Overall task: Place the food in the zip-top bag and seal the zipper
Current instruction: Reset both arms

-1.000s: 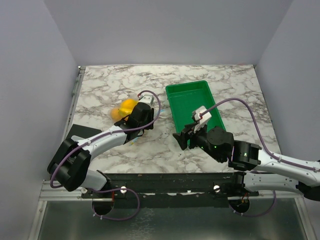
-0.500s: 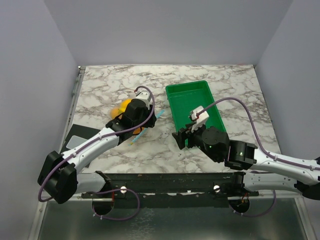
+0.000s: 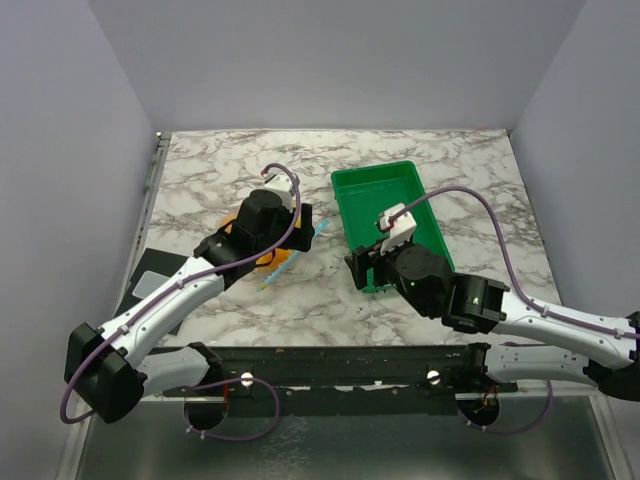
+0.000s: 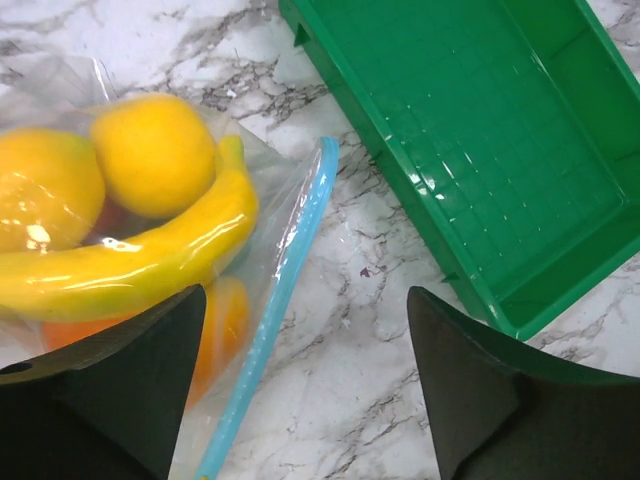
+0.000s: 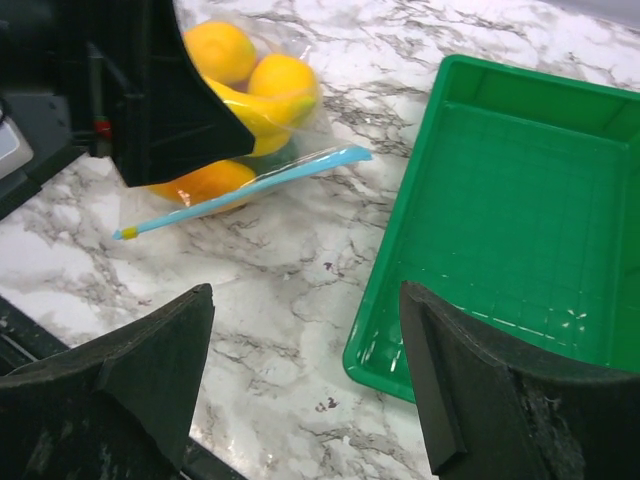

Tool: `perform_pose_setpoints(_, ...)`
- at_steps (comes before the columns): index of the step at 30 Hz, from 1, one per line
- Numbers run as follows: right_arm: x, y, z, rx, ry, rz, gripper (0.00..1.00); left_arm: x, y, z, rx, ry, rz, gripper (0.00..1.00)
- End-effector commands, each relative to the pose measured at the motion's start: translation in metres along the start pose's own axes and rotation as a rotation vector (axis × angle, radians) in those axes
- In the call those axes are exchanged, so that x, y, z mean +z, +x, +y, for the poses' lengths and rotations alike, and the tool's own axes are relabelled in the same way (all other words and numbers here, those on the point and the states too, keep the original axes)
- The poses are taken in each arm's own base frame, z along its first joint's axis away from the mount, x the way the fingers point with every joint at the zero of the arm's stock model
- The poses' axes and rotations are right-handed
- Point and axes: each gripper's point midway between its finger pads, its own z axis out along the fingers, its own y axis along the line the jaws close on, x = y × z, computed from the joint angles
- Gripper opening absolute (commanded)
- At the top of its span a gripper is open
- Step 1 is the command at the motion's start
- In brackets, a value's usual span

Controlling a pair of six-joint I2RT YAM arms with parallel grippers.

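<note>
The left gripper (image 4: 305, 395) and right gripper (image 5: 300, 385) have fingers spread, holding nothing. The food (image 4: 150, 150) sits inside the zip-top bag (image 4: 268, 195) (left of the frame); pinch the zipper (image 4: 290, 262) flat, end to end.

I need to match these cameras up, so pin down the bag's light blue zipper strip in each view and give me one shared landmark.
Top external: the zipper strip slants left of centre, just left of the green tray.
Left wrist: the strip runs from upper centre to the bottom edge, right of the fruit.
Right wrist: the strip slants across the upper left, below the fruit.
Shared landmark: the green tray, right of the strip in every view.
</note>
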Motion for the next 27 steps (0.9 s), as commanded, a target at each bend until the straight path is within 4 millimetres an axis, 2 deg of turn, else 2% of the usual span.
perform_pose_setpoints(1,0.006,-0.008,-0.017,-0.022,0.066,0.016,0.81,-0.021,-0.024,0.007,0.063,-0.044,-0.05,0.89)
perform_pose_setpoints(3,0.01,-0.009,-0.023,-0.022,0.08,0.028,0.83,-0.026,-0.03,0.01,0.078,-0.059,-0.066,0.98)
perform_pose_setpoints(14,0.019,-0.025,-0.076,0.063,0.172,0.072,0.91,-0.038,-0.041,0.035,0.114,-0.187,-0.07,0.99)
perform_pose_setpoints(19,0.023,-0.026,-0.114,0.174,0.223,0.087,0.92,-0.045,-0.056,0.043,0.093,-0.213,-0.101,0.99)
perform_pose_setpoints(22,0.02,-0.029,-0.134,0.227,0.242,0.089,0.92,-0.048,-0.064,0.055,0.057,-0.244,-0.123,0.99)
perform_pose_setpoints(27,0.007,-0.036,-0.161,0.31,0.242,0.06,0.94,-0.043,-0.059,0.081,-0.038,-0.27,-0.11,0.99)
